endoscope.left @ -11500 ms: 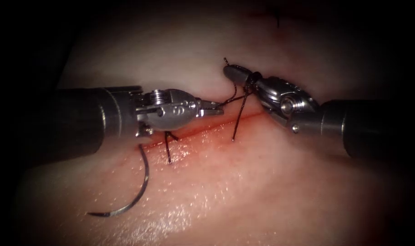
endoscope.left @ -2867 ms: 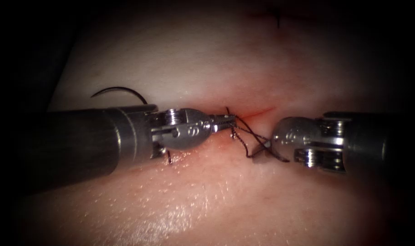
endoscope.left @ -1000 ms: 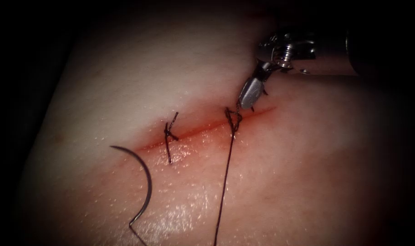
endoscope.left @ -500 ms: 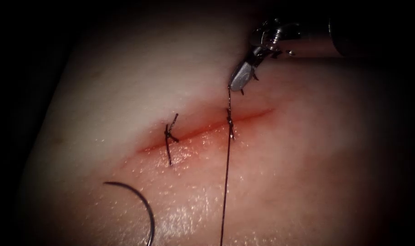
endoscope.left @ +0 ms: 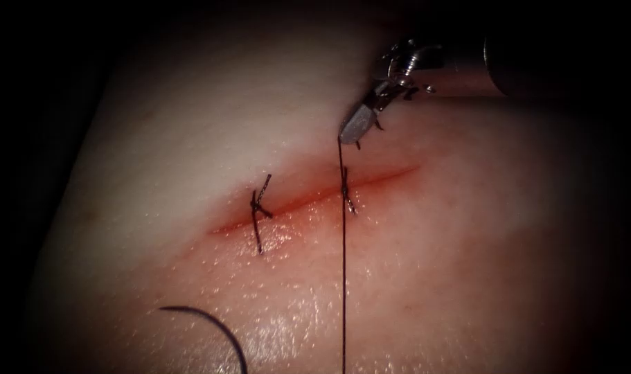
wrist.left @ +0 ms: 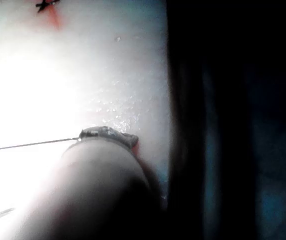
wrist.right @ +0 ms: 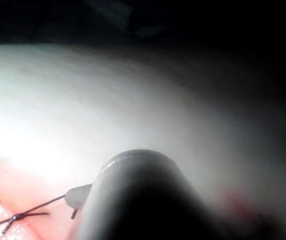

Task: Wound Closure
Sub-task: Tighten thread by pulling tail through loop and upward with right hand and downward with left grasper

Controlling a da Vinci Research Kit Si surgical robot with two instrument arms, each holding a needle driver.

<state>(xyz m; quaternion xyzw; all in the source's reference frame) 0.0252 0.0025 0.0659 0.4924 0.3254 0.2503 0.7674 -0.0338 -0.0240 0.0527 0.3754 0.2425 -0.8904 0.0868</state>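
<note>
- One finished stitch [endoscope.left: 260,206] with short cut ends crosses the cut [endoscope.left: 308,197] toward its left end; a second knot [endoscope.left: 345,197] sits further right on the cut, with its thread [endoscope.left: 343,277] not yet trimmed.
- The right arm's tool [endoscope.left: 357,127] is clenched on the thread's far end, just beyond the knot; the strand runs taut from the jaws through the knot to the near edge.
- The needle [endoscope.left: 211,329] hangs above the tissue [endoscope.left: 467,242] at near left, out of the tissue; its lower curve is cut off.
- In the left wrist view the left arm's tool [wrist.left: 107,135] meets a taut thread; I judge it holds it, but cannot tell.
- The cut's right end, with red fluid [endoscope.left: 391,173], looks unstitched.
</note>
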